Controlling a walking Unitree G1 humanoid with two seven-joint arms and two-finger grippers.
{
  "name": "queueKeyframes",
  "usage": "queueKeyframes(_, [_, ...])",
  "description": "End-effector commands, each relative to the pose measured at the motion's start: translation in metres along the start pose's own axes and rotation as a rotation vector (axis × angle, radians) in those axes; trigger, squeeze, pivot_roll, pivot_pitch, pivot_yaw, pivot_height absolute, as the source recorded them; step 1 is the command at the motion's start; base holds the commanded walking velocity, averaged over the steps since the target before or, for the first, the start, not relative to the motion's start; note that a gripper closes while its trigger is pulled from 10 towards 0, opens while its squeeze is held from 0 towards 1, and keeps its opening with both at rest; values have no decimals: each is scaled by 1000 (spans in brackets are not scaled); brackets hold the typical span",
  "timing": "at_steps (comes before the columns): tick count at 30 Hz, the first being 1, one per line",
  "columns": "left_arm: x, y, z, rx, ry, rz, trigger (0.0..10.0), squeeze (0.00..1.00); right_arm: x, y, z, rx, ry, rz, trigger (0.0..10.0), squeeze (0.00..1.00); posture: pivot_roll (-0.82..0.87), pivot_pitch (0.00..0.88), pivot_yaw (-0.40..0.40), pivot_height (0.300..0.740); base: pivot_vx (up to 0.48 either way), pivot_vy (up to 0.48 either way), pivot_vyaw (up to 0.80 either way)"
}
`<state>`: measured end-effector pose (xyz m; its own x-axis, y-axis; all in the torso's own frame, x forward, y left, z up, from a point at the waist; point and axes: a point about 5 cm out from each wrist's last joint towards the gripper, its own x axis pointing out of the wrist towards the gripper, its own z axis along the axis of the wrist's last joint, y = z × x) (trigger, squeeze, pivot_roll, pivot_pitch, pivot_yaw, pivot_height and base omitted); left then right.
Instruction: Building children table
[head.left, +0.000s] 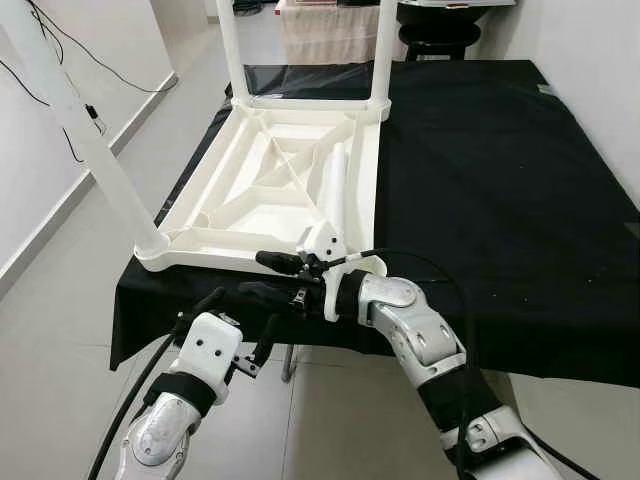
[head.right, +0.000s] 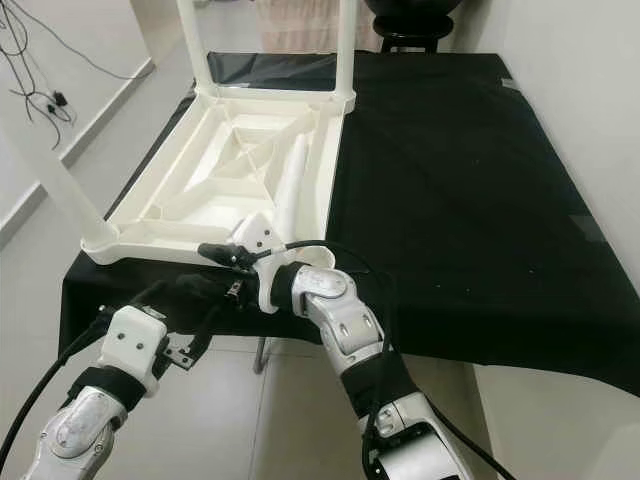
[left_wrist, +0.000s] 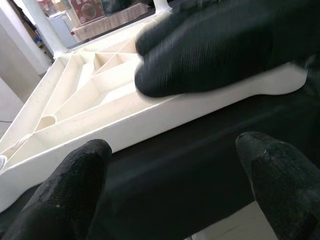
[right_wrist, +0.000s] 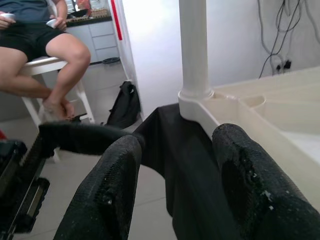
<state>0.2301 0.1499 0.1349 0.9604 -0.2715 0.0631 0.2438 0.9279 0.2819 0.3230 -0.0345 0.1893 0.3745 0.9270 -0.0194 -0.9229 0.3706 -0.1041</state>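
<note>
Beside tabletop rim, right pincer

Carried a black cloth over the whole counter, draped down past the near edge. Bore on the left half an upturned white children's table, ribbed underside up, with three legs standing at its corners. Held a loose white leg lying inside the underside. Lay bare black across the right half. Stood on a pale tiled floor.
</note>
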Motion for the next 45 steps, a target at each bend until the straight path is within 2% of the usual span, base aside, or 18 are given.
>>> queueKeyframes(1, [-2, 1, -8, -6, 38, -7, 10000, 0, 0, 4, 0, 3, 4, 7, 10000, 0, 20, 114, 47, 740, 0, 0, 0])
queueKeyframes(7, [-2, 1, -8, -2, 38, -7, 10000, 0, -5, -4, -4, -124, 75, -82, 10000, 0, 26, 113, 51, 740, 0, 0, 0])
queueKeyframes(8, [-2, 2, -8, 0, 39, -6, 10000, 0, -3, -10, -2, -216, 98, -156, 10000, 0, 26, 112, 49, 740, 0, 0, 0])
queueKeyframes(9, [-2, 2, -8, 0, 39, -6, 10000, 0, -3, -10, -2, -216, 98, -156, 10000, 0, 26, 112, 49, 740, 0, 0, 0])
queueKeyframes(10, [-2, 1, -8, 0, 40, -5, 10000, 0, -1, -16, 1, -284, 101, -228, 10000, 0, 27, 112, 49, 740, 0, 0, 0])
queueKeyframes(15, [-2, 1, -8, 1, 41, -3, 10000, 0, 2, -23, 9, -352, 86, -319, 10000, 0, 27, 111, 48, 740, 0, 0, 0])
queueKeyframes(19, [-2, 1, -8, 1, 42, -3, 10000, 0, 4, -22, 12, -394, 92, -298, 10000, 0, 27, 107, 47, 740, 0, 0, 0])
queueKeyframes(20, [-2, 1, -8, 1, 42, -3, 10000, 0, 4, -22, 12, -394, 92, -298, 10000, 0, 27, 107, 47, 740, 0, 0, 0])
queueKeyframes(21, [-2, 0, -8, 1, 43, -4, 10000, 0, 5, -19, 14, -299, 78, -256, 10000, 0, 28, 104, 44, 740, 0, 0, 0])
queueKeyframes(23, [-2, 0, -8, 1, 43, -4, 10000, 0, 5, -19, 14, -299, 78, -256, 10000, 0, 28, 104, 44, 740, 0, 0, 0])
queueKeyframes(24, [-2, 0, -8, 1, 43, -4, 10000, 0, 6, -15, 15, -205, 59, -213, 10000, 0, 28, 104, 44, 740, 0, 0, 0])
queueKeyframes(25, [-2, 0, -8, 1, 43, -4, 10000, 0, 6, -15, 15, -205, 59, -213, 10000, 0, 28, 104, 44, 740, 0, 0, 0])
queueKeyframes(26, [-2, 0, -9, 1, 43, -5, 10000, 0, 5, -9, 19, -61, 40, -124, 10000, 0, 26, 103, 44, 740, 0, 0, 0])
queueKeyframes(27, [-2, 0, -9, 1, 43, -5, 10000, 0, 5, -9, 19, -61, 40, -124, 10000, 0, 26, 103, 44, 740, 0, 0, 0])
queueKeyframes(28, [-2, 0, -9, 1, 43, -6, 10000, 0, 4, -4, 22, 27, 26, -56, 10000, 0, 26, 103, 44, 740, 0, 0, 0])
queueKeyframes(37, [-2, -1, -9, 1, 44, -12, 10000, 0, 1, -5, 1, -47, 123, -52, 9255, 0, 25, 100, 46, 740, 0, 0, 0])
queueKeyframes(38, [-2, -1, -9, 1, 45, -12, 10000, 0, 2, -5, -1, -45, 127, -62, 0, 0, 27, 102, 48, 740, 0, 0, 0])
queueKeyframes(45, [-2, 1, -8, 3, 45, -7, 10000, 0, 6, -8, 2, 10, 104, -111, 0, 0, 29, 108, 50, 740, 0, 0, 0])
